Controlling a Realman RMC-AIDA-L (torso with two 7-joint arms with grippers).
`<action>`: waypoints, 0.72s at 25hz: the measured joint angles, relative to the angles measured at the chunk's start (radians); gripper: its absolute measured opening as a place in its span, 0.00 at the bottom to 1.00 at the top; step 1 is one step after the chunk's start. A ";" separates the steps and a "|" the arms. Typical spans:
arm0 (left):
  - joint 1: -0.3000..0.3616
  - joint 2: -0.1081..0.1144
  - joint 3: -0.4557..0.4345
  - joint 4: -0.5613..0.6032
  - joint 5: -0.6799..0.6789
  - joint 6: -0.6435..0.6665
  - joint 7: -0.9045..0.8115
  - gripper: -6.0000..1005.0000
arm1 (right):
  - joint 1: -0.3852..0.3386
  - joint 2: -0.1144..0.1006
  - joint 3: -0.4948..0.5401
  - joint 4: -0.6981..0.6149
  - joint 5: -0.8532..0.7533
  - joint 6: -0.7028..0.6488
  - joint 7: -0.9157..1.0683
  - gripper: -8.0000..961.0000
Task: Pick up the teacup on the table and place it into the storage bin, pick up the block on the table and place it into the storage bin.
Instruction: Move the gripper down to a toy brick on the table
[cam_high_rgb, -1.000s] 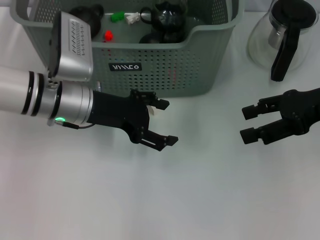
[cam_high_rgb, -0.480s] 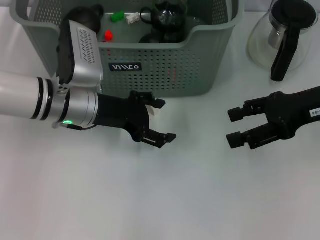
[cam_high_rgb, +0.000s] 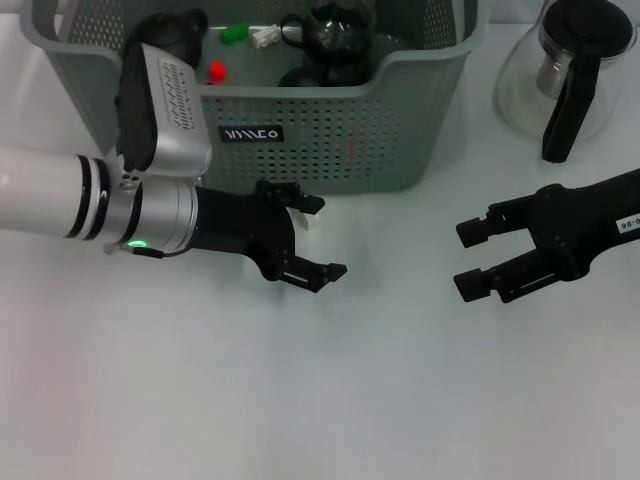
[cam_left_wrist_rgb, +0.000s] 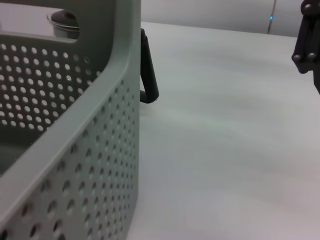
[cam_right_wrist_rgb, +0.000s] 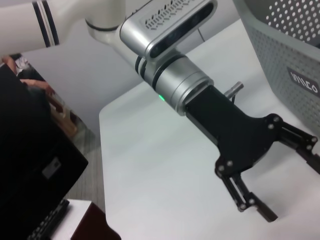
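Observation:
The storage bin (cam_high_rgb: 330, 130) stands at the back left of the table. Inside it lie dark glassy cup-like vessels (cam_high_rgb: 335, 35), a red block (cam_high_rgb: 216, 72), a green block (cam_high_rgb: 235, 33) and a small white piece (cam_high_rgb: 265, 37). No teacup shows on the bare table, but a small whitish block lies by the left gripper. My left gripper (cam_high_rgb: 325, 238) hangs open and empty just in front of the bin's front wall. To the right, my right gripper (cam_high_rgb: 466, 260) is open and empty too. The right wrist view shows the left gripper (cam_right_wrist_rgb: 295, 187) beside the bin (cam_right_wrist_rgb: 290, 45).
A glass coffee pot (cam_high_rgb: 570, 70) with a black handle stands at the back right, behind the right arm. Its handle (cam_left_wrist_rgb: 149, 75) shows past the bin's corner (cam_left_wrist_rgb: 75, 150) in the left wrist view. White table (cam_high_rgb: 320, 400) stretches in front of both grippers.
The right gripper has shifted left, toward the middle of the table. The left arm's wrist has swung a little toward the bin, and its gripper stays open.

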 joint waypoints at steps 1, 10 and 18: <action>-0.001 0.000 0.006 -0.002 0.000 -0.012 -0.001 0.94 | 0.002 0.000 -0.001 0.000 -0.002 -0.001 0.000 0.98; -0.006 -0.005 0.069 -0.011 -0.013 -0.100 -0.007 0.94 | 0.007 0.006 -0.002 0.000 -0.003 0.006 0.002 0.98; -0.008 -0.005 0.077 -0.024 -0.027 -0.114 -0.003 0.94 | 0.002 0.012 -0.002 0.001 -0.003 0.006 0.001 0.98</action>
